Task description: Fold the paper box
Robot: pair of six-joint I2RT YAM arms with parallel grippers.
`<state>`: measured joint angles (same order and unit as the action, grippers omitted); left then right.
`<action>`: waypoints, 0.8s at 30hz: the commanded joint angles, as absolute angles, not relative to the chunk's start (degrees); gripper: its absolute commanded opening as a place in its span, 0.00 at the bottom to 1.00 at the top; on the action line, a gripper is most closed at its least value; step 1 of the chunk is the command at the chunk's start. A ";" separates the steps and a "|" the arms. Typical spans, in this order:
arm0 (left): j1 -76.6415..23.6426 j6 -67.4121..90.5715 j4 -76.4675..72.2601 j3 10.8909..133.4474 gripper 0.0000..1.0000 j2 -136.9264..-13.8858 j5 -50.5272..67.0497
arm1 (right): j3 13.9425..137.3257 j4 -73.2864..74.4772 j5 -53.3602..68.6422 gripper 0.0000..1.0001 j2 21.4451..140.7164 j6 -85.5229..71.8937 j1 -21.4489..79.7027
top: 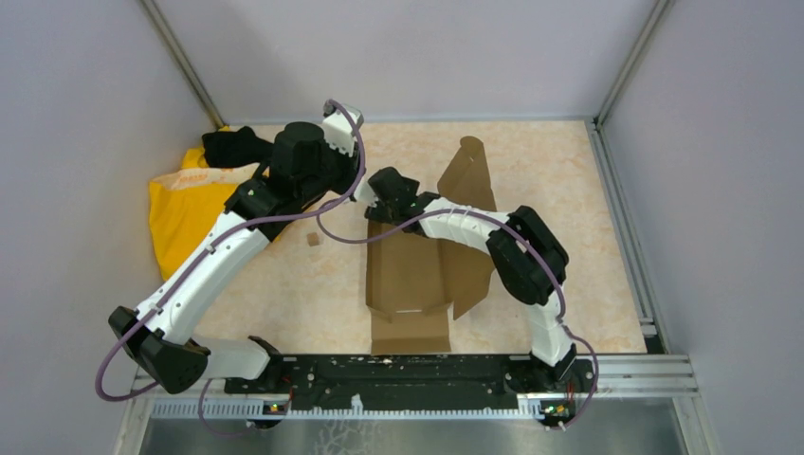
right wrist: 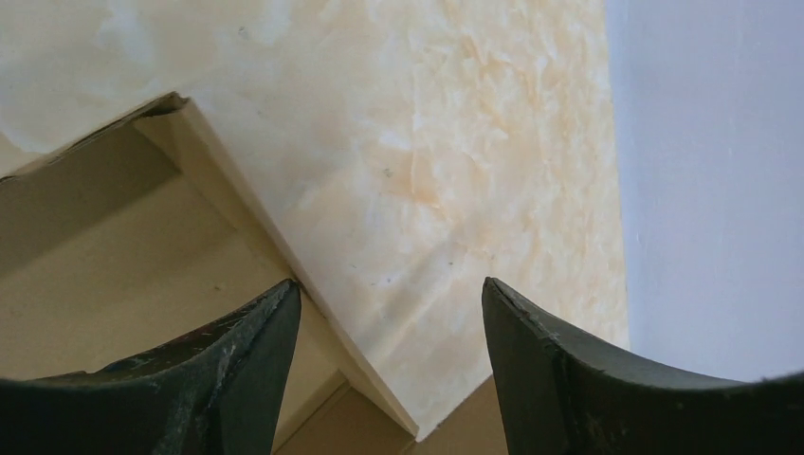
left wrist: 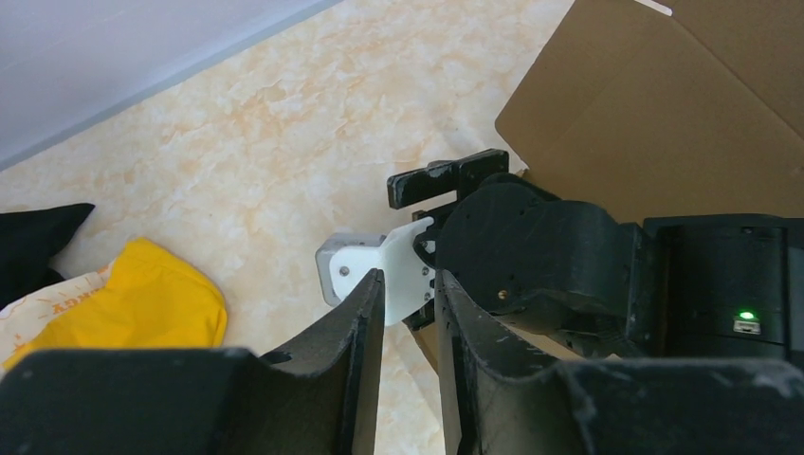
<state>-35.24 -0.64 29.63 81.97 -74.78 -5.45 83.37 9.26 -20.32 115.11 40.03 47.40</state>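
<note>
- The paper box (top: 412,275) lay as a partly folded open tray at the middle of the table (top: 588,237), just ahead of the arm bases, with one flap (top: 469,171) standing up at its far end.
- The right gripper (right wrist: 389,294) hung over that far end, fingers wide apart astride a cardboard edge.
- The left gripper (left wrist: 410,284), fingers nearly together and gripping nothing, pointed at the right wrist. Its tips were hard to find from above.
- A yellow cloth (top: 185,213) filled the far-left corner, and the box's right edge lay well apart from the side rail (top: 621,218).
</note>
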 commanded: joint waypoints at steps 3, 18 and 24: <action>-34.62 -0.10 30.03 83.97 0.34 -74.60 -6.80 | 83.48 5.47 -24.94 0.70 103.73 34.46 47.77; -31.53 2.14 30.63 82.82 0.73 -76.81 -7.58 | 99.22 40.08 -26.20 0.80 82.74 7.80 50.94; -31.03 3.43 29.52 81.01 0.89 -76.42 -8.41 | 111.35 50.70 -31.17 0.84 78.18 2.08 50.89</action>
